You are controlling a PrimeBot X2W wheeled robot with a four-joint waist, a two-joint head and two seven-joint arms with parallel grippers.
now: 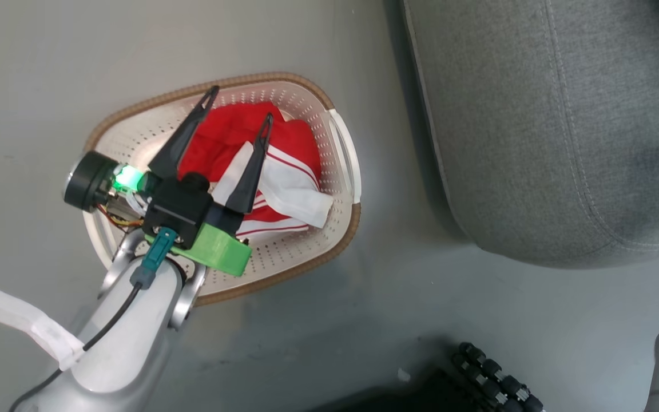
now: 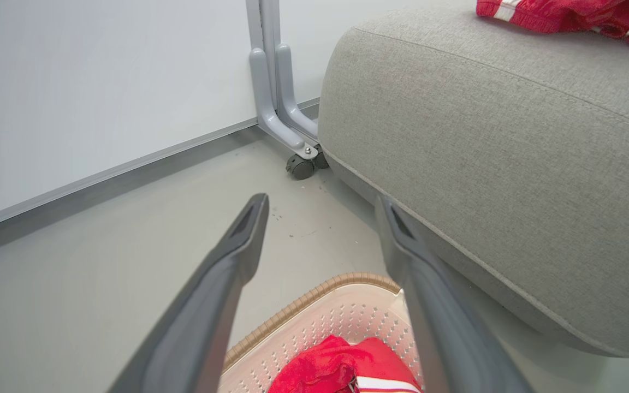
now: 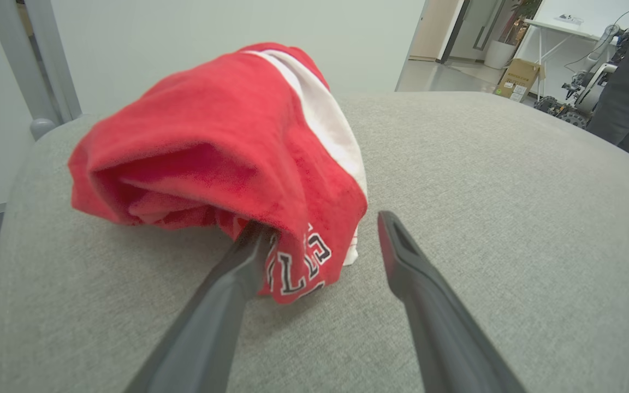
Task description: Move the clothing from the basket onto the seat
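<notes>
Red garment (image 3: pixel 227 136) on seat (image 3: pixel 484 218) | right fingers (image 3: pixel 221 305) apart, one touching it | left fingers (image 1: pixel 251 171) apart above basket (image 1: pixel 306 246)

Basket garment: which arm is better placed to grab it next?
Left. The left gripper hovers open above the red garment in the basket; the right gripper is open over the seat, at the other garment lying there.

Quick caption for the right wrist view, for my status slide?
Right claw open above the seat; red garment lies bunched there, lettered hem draped over one fingertip.
</notes>
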